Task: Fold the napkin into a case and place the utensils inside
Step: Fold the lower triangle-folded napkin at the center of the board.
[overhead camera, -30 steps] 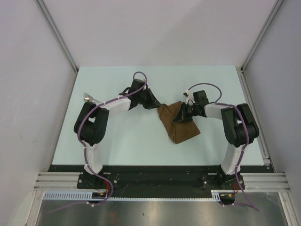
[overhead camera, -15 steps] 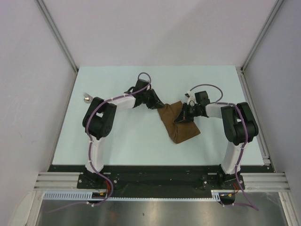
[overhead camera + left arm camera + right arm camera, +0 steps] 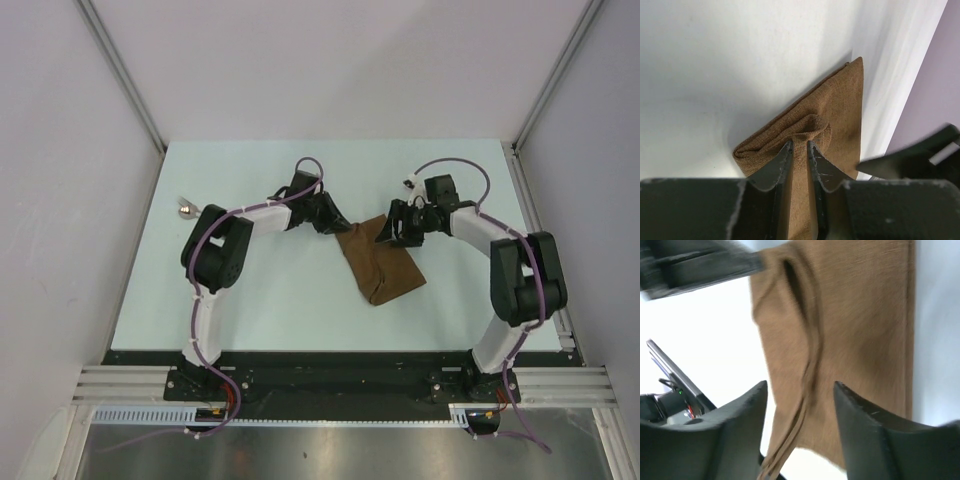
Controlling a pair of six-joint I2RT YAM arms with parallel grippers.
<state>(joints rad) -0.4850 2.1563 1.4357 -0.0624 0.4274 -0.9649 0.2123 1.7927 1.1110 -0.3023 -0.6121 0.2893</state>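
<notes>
Napkin [image 3: 385, 270], part-folded, lies on the bench [image 3: 280, 290]. Left gripper [image 3: 799, 145] is clamped on a raised pleat at its corner, probably pinning it, while right gripper [image 3: 800, 387] hovers over it, fingers apart, ready to fold.

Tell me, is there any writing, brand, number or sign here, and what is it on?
None can be read. The napkin is plain brown cloth, the table shows no lettering, and the left arm and right arm show no readable label. A small part with red and green lights in the right wrist view is too blurred to tell.
</notes>
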